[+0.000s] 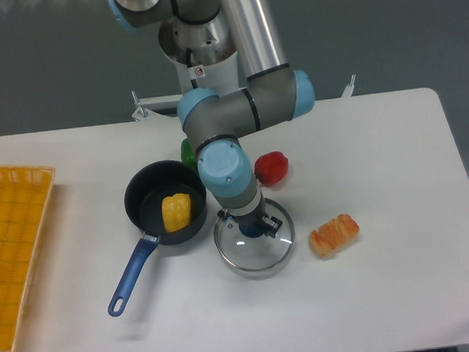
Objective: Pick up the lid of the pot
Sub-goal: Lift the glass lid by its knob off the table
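A round glass pot lid (pixel 255 247) with a metal rim lies flat on the white table, right of the pot. My gripper (pixel 249 227) points straight down over the lid's centre, where the dark knob sits. The fingers show past the wrist, but I cannot tell whether they are open or closed on the knob. The lid still rests on the table.
A dark blue pot (pixel 148 200) with a blue handle holds a yellow block (pixel 177 211). A red pepper (pixel 272 168) and a green item (pixel 188 153) lie behind the arm. A bread roll (pixel 333 234) lies right of the lid. A yellow basket (pixel 10 248) is at the left edge.
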### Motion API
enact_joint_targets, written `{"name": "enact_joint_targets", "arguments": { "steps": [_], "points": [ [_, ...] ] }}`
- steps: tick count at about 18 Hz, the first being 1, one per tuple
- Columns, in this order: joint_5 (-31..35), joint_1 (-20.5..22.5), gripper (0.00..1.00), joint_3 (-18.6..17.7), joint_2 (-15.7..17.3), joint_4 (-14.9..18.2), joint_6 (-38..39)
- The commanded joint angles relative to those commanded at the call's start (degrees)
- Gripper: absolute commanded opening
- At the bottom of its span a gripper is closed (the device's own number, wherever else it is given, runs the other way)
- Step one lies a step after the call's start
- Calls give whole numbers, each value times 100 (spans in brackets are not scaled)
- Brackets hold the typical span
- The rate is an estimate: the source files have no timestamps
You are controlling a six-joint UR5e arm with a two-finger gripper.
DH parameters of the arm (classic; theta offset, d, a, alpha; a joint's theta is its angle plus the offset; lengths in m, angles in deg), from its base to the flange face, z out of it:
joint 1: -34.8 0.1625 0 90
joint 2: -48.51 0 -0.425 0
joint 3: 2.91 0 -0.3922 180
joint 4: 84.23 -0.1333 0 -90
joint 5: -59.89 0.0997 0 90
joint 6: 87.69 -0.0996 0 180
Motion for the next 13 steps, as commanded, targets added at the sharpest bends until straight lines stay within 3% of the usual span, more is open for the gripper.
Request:
{"name": "enact_joint_targets", "arguments": {
  "steps": [7,13],
  "points": [
    [-133,97,35,62,150,18,-35],
    [-98,185,35,80,291,325,-70]
  ]
}}
